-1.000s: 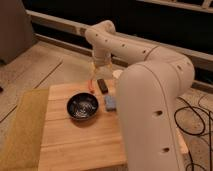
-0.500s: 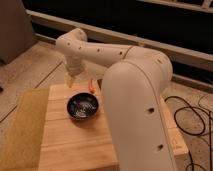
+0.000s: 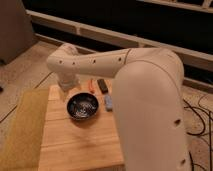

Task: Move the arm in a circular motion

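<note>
Just beside round dark bowl (image 3: pixel 83 107), gripper (image 3: pixel 65 89) of smooth cream tubular arm (image 3: pixel 100 62).

The arm (image 3: pixel 145 90) looks like smooth cream plastic with a soft sheen, its shell dotted with small dark holes. Its gripper (image 3: pixel 66 90) hangs over the table's far left corner, and seems to have the same pale, smooth finish. The table (image 3: pixel 75 147) is light wood, matt, with faint grain. The bowl (image 3: pixel 83 107) is dark and glossy, catching glints. The mat (image 3: pixel 20 132) looks coarse, woven and dull yellow. The floor (image 3: pixel 30 65) is speckled, like stone.
</note>
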